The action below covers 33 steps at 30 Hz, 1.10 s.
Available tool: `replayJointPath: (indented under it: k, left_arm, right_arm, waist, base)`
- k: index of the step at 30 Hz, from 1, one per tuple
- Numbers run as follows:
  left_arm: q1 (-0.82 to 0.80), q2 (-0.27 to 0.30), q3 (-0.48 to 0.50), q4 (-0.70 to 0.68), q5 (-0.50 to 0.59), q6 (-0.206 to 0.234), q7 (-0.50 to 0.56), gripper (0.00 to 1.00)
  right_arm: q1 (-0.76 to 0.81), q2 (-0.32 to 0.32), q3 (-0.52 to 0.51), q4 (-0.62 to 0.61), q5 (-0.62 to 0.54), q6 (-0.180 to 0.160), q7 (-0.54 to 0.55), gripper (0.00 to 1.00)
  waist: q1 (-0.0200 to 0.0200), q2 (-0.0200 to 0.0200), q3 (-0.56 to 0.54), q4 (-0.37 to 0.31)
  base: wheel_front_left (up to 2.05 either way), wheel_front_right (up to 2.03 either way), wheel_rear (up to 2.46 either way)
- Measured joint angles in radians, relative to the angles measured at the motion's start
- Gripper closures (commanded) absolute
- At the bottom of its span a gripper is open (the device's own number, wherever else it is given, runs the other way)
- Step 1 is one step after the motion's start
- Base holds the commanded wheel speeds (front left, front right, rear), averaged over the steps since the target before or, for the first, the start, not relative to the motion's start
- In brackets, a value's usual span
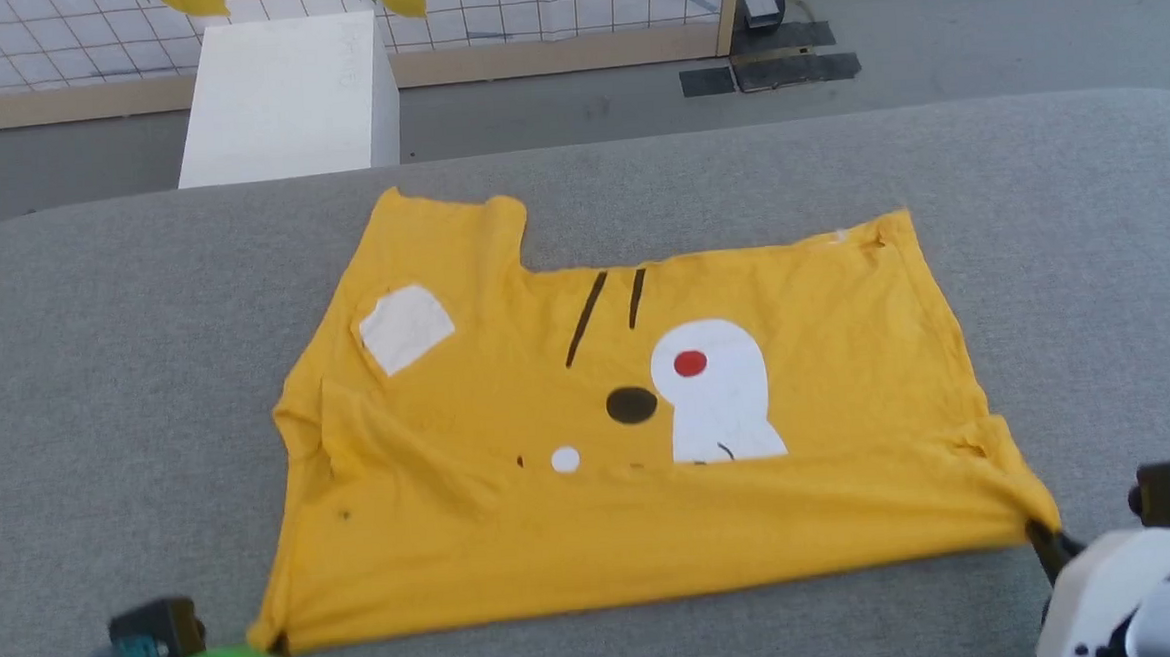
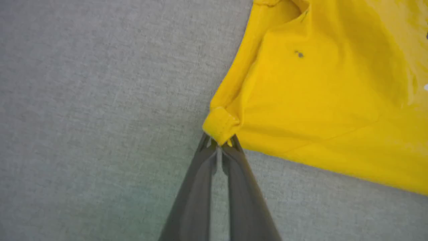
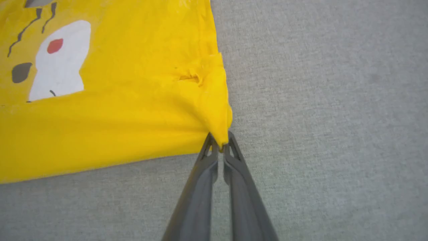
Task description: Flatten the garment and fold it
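Garment [image 1: 611, 437] lies mostly flat, print side up, mid-way across the grey padded table [image 1: 98, 394]. Near edge is pulled into a taut line between the two near corners. Left side has a diagonal crease and a bunched fold at the edge; far-left part juts toward the back.

Print: large white patch [image 1: 714, 392] with red dot [image 1: 689, 364], black oval [image 1: 631, 404] just left of it, two black stripes [image 1: 604, 312] above, smaller white patch [image 1: 405, 326] at left.

Left gripper [image 2: 219, 142]: fingers pressed together, pinching the hemmed near-left corner. Right gripper [image 3: 219, 142]: same, pinching the near-right corner, cloth puckered just above the tips. Both are held a little above the table, well apart.

Beyond the table: grey floor [image 1: 979, 17], white box [image 1: 288, 99], gridded backdrop with lemon prints [image 1: 548, 5], dark patches [image 1: 771, 63] on the floor at right.
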Motion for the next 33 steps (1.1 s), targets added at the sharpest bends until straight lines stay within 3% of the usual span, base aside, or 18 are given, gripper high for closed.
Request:
replayJointPath:
  k: [5,11,12,13,14,15,19,22,23,26,33]
  left_arm:
    - [0.062,0.001,-0.014,-0.037,-0.018,0.014,0.049,1.00]
    - [0.053,-0.010,-0.021,-0.001,-0.026,-0.005,0.019,1.00]
    - [0.051,-0.015,-0.019,0.006,-0.026,-0.005,0.007,0.65]
    - [0.050,-0.022,-0.016,0.013,-0.027,-0.005,-0.004,0.21]
    - [0.050,-0.029,-0.014,0.016,-0.029,-0.006,-0.010,0.00]
    - [0.049,-0.034,-0.012,0.017,-0.035,-0.011,-0.014,0.00]
    - [0.049,-0.034,-0.003,0.001,-0.034,-0.030,-0.049,0.00]
    - [0.040,-0.023,0.022,-0.036,-0.005,-0.048,-0.142,0.00]
    - [-0.009,0.005,0.020,-0.050,0.053,-0.086,-0.227,0.00]
    - [-0.087,0.036,0.013,-0.038,0.120,-0.125,-0.307,0.00]
    - [-0.369,0.084,-0.054,0.068,0.212,-0.259,-0.362,0.00]
  right_arm:
    - [0.027,-0.001,-0.013,0.038,0.000,0.000,0.008,1.00]
    - [0.014,-0.002,-0.010,0.125,0.001,0.000,-0.019,1.00]
    - [0.013,-0.003,-0.010,0.129,0.000,0.000,-0.026,1.00]
    - [0.012,-0.003,-0.010,0.132,-0.002,0.000,-0.043,0.73]
    - [0.012,-0.003,-0.007,0.139,-0.003,0.000,-0.060,0.45]
    - [0.012,-0.003,-0.006,0.144,-0.003,0.000,-0.077,0.01]
    - [0.017,-0.002,-0.008,0.137,-0.006,0.000,-0.146,0.00]
    - [0.027,-0.002,-0.006,0.093,-0.024,-0.001,-0.239,0.00]
    - [0.027,-0.003,0.021,0.041,-0.046,-0.001,-0.345,0.00]
    - [0.024,-0.002,0.063,-0.012,-0.089,-0.001,-0.466,0.00]
    - [-0.045,-0.032,0.154,-0.080,-0.128,-0.001,-0.645,0.00]
  waist:
    - [0.0000,0.0000,0.012,0.001]
    - [0.0000,0.0000,0.024,0.010]
    - [0.0000,0.0000,0.024,0.011]
    - [0.0000,0.0000,0.023,0.012]
    - [0.0000,0.0000,0.021,0.012]
    - [0.0000,0.0000,0.019,0.012]
    - [0.0000,0.0000,0.006,0.013]
    - [0.0000,0.0000,-0.003,0.012]
    - [-0.0001,0.0000,-0.002,0.007]
    - [0.0000,0.0000,0.007,0.001]
    - [-0.0001,0.0000,0.060,-0.015]
  base:
    - [0.00,0.00,0.00]
    - [0.00,0.00,0.00]
    - [0.00,0.00,0.00]
    - [0.00,0.00,0.00]
    - [0.00,0.00,0.00]
    - [0.00,0.00,0.00]
    - [0.00,0.00,0.00]
    - [0.00,0.00,0.00]
    - [0.00,0.00,0.00]
    - [0.00,0.00,0.00]
    - [0.00,0.00,0.00]
